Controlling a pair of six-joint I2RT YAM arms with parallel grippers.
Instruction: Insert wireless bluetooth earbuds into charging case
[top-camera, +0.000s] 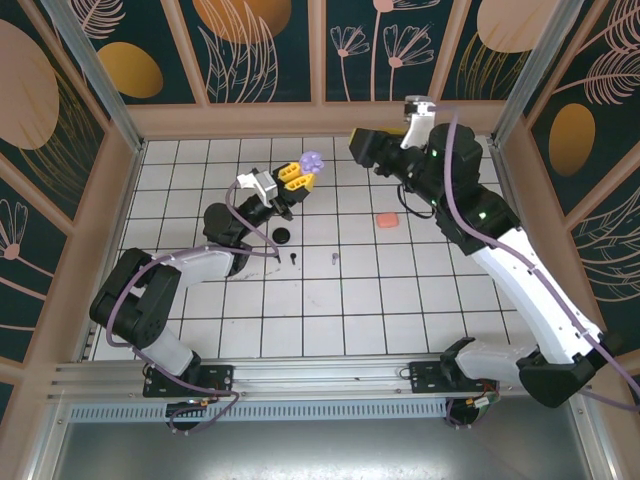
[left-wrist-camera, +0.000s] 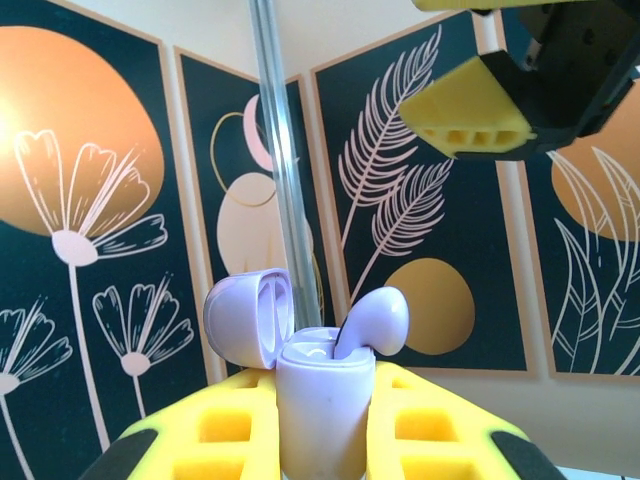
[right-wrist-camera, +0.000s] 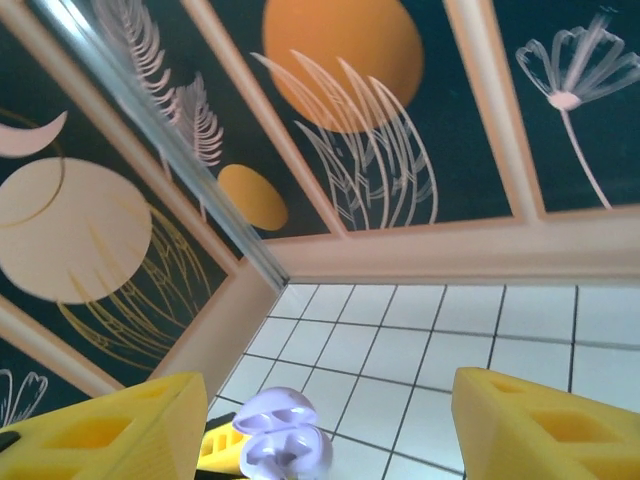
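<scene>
While the lid of the lilac case (left-wrist-camera: 322, 405) stands open:
Left gripper (left-wrist-camera: 325, 435): clamped on the lilac case, above the far tiles.
Right gripper (right-wrist-camera: 325, 395): jaws apart, right of the lilac case.
Lilac earbud (left-wrist-camera: 375, 320): stem in the lilac case, head sticking out.

Left arm (top-camera: 185, 265) reaching forward, left tool (top-camera: 296, 176) clamped shut, right arm (top-camera: 500, 240) stretched far, right tool (right-wrist-camera: 325, 405) spread wide

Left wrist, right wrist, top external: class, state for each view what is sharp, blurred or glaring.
Left wrist: lilac case sharp, glare bleaching the orange disc at left. Right wrist: yellow fingers blurred, case soft, wall sharper. Top external: even light, sharp throughout, soft shadow under the left arm.
</scene>
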